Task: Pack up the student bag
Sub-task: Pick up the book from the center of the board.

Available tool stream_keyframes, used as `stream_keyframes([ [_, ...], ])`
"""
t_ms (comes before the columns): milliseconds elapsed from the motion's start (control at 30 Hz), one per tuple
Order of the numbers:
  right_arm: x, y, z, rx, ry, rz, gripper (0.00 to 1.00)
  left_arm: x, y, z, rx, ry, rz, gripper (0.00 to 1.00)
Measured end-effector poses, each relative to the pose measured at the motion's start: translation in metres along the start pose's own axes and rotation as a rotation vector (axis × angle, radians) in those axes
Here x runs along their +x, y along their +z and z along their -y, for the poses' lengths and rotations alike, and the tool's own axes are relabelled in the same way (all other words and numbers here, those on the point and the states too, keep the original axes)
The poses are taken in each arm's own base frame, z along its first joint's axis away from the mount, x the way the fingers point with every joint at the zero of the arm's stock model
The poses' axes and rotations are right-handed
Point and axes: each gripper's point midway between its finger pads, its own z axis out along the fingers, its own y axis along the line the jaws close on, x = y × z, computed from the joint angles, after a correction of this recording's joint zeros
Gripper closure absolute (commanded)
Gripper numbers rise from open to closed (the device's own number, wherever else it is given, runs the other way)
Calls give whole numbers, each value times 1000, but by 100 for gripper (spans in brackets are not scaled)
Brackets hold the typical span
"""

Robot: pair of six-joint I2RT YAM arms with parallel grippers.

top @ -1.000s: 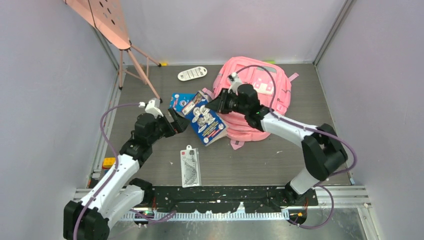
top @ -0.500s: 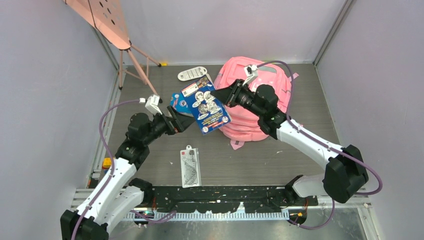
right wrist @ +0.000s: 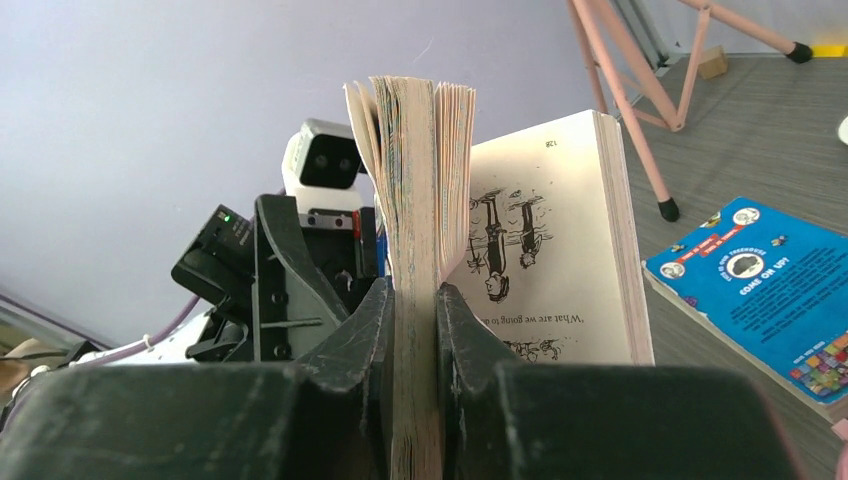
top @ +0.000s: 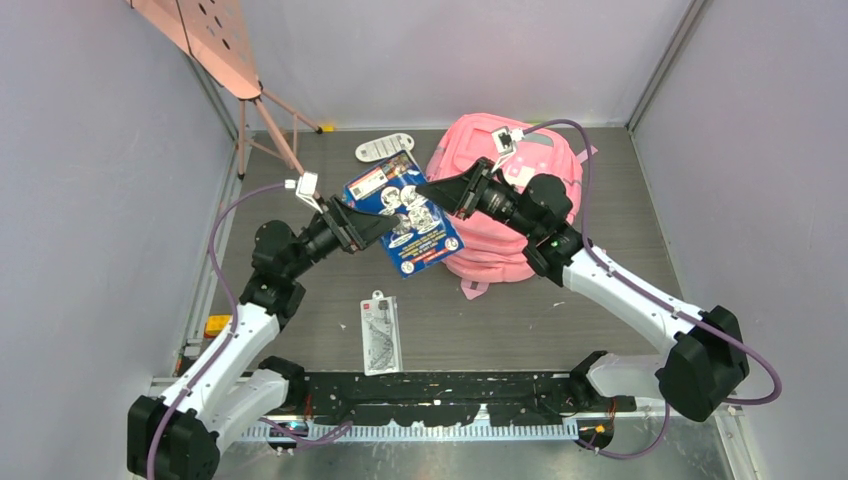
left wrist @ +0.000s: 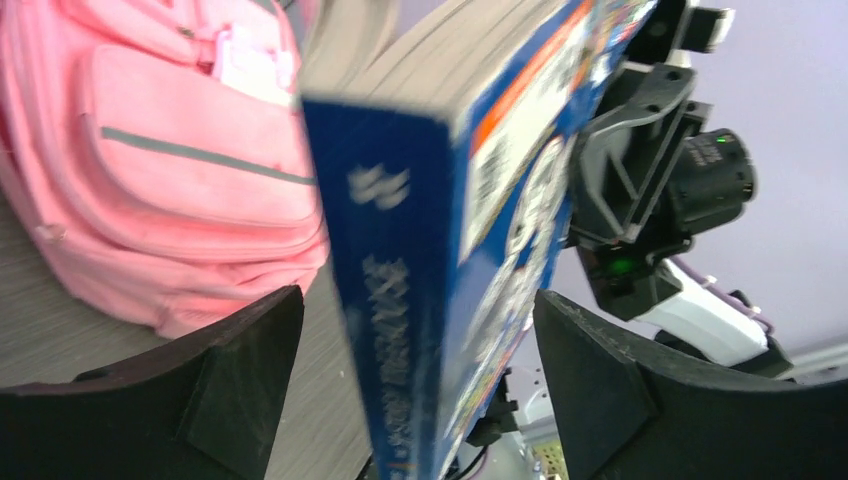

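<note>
The right gripper (right wrist: 415, 300) pinches the book (top: 405, 215) by its pages near the bag (top: 468, 135), so the left gripper (left wrist: 415, 330), spread wide around its spine, can probably take it.

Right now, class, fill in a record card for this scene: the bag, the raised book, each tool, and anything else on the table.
student bag: pink, lying on the table behind the book
held book: blue paperback, held up, pages fanned
right tool: shut on the held book's pages
left tool: open, a finger each side of the spine, not gripping
second book: blue, flat on the table
white device: flat, left of the bag
clear packet: flat, toward the near edge
</note>
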Motion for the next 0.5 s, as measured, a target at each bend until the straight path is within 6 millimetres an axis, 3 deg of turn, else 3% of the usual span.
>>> stream_keyframes([
  [267,6,-1,-2,-6,-9,-24,99,-6,-1,25,108,8,8,97],
  [300,8,-1,1,10,-8,-29,98,-6,-3,29,120,16,9,100],
  [367,9,-3,4,32,-18,-34,86,-4,-6,31,121,25,4,100],
  [433,12,-7,4,48,-34,-48,65,-2,-9,31,117,38,-3,100],
  [467,13,-9,4,54,-40,-61,47,0,-11,32,117,44,-9,100],
  [500,16,-10,4,61,-52,-78,38,2,-13,33,117,58,-15,100],
])
